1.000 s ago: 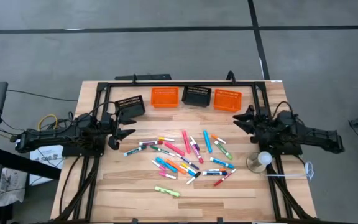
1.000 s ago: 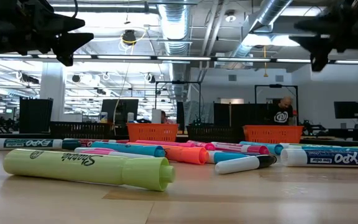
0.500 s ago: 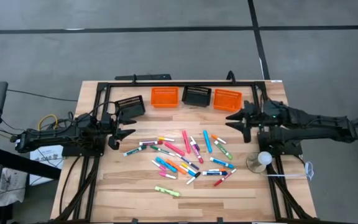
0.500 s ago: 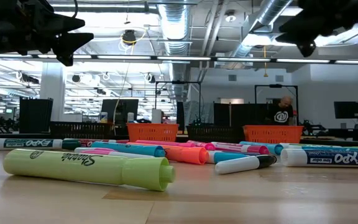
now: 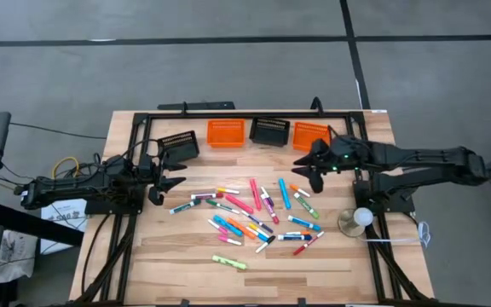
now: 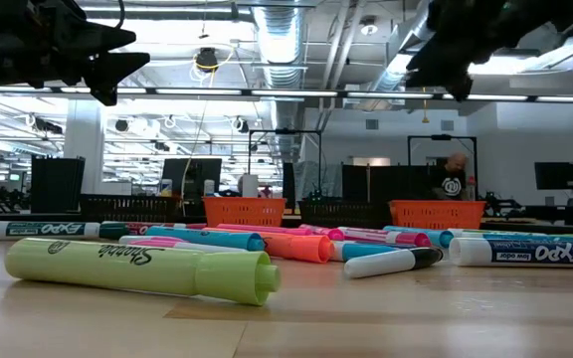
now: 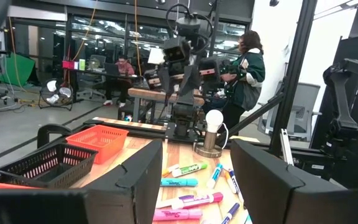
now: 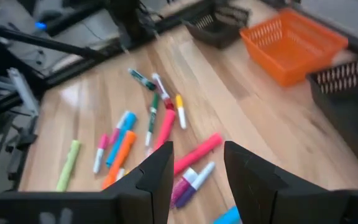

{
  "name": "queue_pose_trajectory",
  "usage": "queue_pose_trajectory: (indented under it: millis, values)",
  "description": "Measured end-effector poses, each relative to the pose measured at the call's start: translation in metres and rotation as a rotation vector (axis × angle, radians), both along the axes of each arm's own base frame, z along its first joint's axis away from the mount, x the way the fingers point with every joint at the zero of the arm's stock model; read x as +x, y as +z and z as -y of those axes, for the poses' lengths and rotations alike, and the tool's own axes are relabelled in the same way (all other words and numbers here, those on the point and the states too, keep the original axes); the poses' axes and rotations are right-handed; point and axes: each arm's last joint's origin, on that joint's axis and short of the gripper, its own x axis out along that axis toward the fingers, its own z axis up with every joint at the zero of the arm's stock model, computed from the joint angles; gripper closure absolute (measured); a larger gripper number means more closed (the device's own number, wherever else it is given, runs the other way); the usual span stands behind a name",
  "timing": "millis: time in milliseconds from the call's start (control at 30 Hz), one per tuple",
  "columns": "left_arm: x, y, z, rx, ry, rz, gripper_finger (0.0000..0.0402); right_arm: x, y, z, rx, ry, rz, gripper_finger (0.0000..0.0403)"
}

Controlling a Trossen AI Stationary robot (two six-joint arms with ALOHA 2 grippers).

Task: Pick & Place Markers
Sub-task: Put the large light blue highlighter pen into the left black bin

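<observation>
Tabletop markers beneath outstretched right end effector

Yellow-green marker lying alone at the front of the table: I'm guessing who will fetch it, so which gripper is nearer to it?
Left, narrowly. The left gripper hangs up and left of the yellow-green marker, at the pile's left edge. The right gripper is farther, over the pile's far right side.
</observation>
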Motion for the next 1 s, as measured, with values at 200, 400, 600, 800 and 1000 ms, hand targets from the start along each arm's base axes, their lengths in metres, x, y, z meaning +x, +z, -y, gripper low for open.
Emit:
queue_pose_trajectory:
  millis: [200,400,600,800,1000]
  values:
    - [0.000,0.000,0.000,0.000,0.000,0.000,0.0211,0.010,-0.012,0.005,0.076,-0.061,-0.065,0.0271]
    - [0.000,0.000,0.000,0.000,0.000,0.000,0.0211,0.016,-0.013,0.006,0.145,-0.107,-0.064,0.0258]
    - [0.000,0.000,0.000,0.000,0.000,-0.001,0.0211,0.032,0.004,-0.004,0.118,-0.033,-0.048,0.0219]
    - [0.000,0.000,0.000,0.000,0.000,0.000,0.0211,0.053,0.005,-0.019,0.074,-0.008,-0.294,0.0178]
    - [0.000,0.000,0.000,0.000,0.000,0.000,0.0211,0.075,-0.010,-0.024,0.004,-0.037,-0.521,0.0166]
